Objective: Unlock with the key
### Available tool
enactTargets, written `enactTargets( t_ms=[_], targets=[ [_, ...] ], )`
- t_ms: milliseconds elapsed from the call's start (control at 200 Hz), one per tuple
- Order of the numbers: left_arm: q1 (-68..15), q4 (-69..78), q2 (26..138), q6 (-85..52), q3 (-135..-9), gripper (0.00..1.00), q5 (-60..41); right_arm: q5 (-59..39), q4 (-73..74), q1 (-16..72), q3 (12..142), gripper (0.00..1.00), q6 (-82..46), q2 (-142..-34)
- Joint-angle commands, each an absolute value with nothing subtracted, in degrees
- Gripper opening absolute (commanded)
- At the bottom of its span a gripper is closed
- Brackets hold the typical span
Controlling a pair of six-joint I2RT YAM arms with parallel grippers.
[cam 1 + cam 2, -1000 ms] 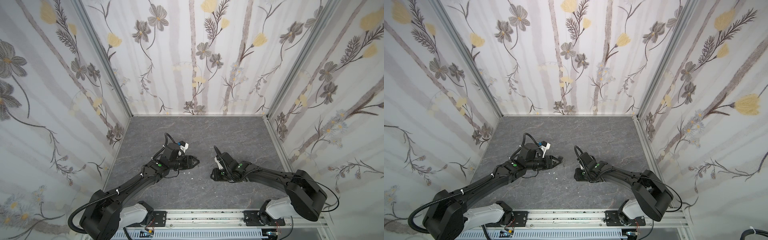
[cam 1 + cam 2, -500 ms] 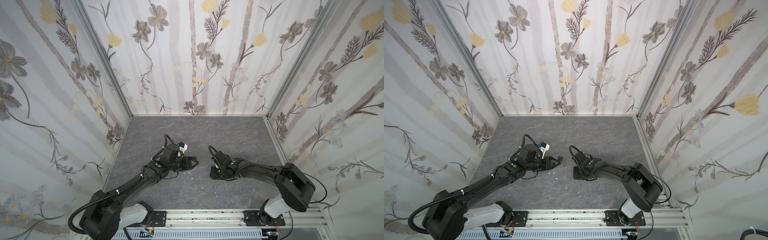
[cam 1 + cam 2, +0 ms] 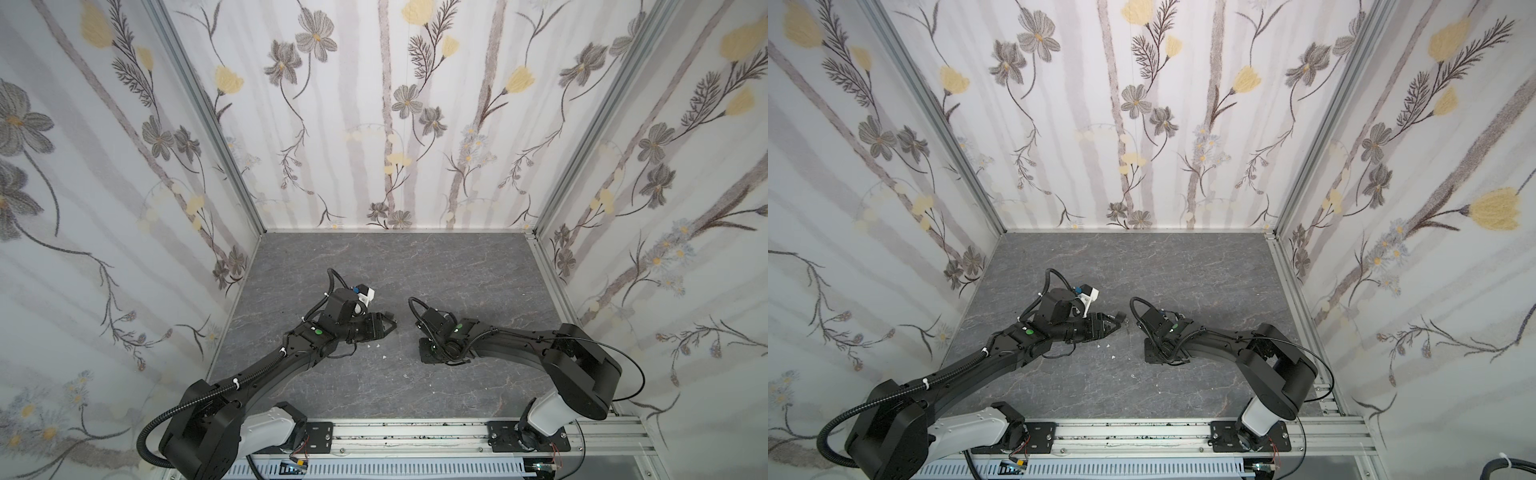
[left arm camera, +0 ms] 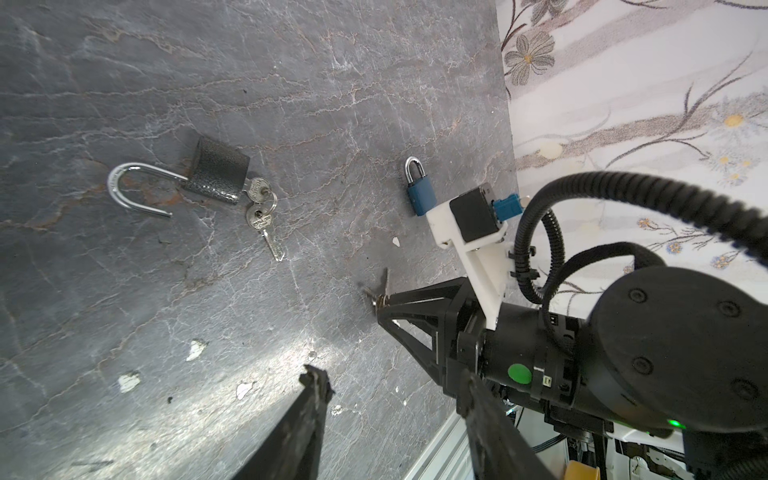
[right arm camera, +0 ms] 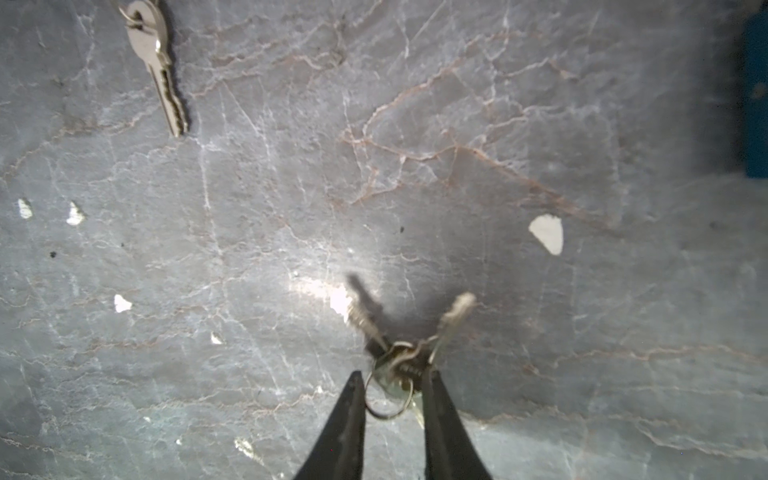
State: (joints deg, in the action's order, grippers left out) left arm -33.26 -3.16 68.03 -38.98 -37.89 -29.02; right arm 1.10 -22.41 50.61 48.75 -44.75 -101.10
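Right gripper (image 5: 394, 380) pinches keys (image 5: 399, 361) at ring and heads, and the blades splay loose. Left gripper (image 4: 392, 384) is spread and empty, at 9 o'clock of it in both top views. Blue lock (image 4: 419, 195) lies flat near right gripper, shackle shut. Risks: thin smooth metal blades may swing, so the wrong one meets the keyway; bunch could slip. Small slick lock probably skids on marbled slab (image 4: 208, 332) if unbraced.

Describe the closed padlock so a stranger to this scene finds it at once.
On the grey tabletop, find the white camera mount behind the right pincer holding a key bunch. The blue padlock lies on the table by it; unlike the black padlock, sprung open with a key inserted, it is shut.
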Motion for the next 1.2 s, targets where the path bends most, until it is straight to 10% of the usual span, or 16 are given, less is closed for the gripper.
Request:
enactTargets(
  t_ms=[0,714,1194],
  targets=[
    [-33.16,-1.08,68.37,-38.85,-37.79,0.53,-29.35,3.33,-23.50,50.64,48.69,0.13,-45.60,-101.24],
    [-31.29,5.29,66.04,-41.95,-38.23,0.56,-33.63,2.32,-21.14,47.90,52.28,0.00,-32.58,-88.20],
    [-31.39,28.48,63.73,-47.33,-35.03,0.86,-47.00,-19.23,-17.20,39.98,57.54,0.00,-23.74,-76.17]
  ],
)
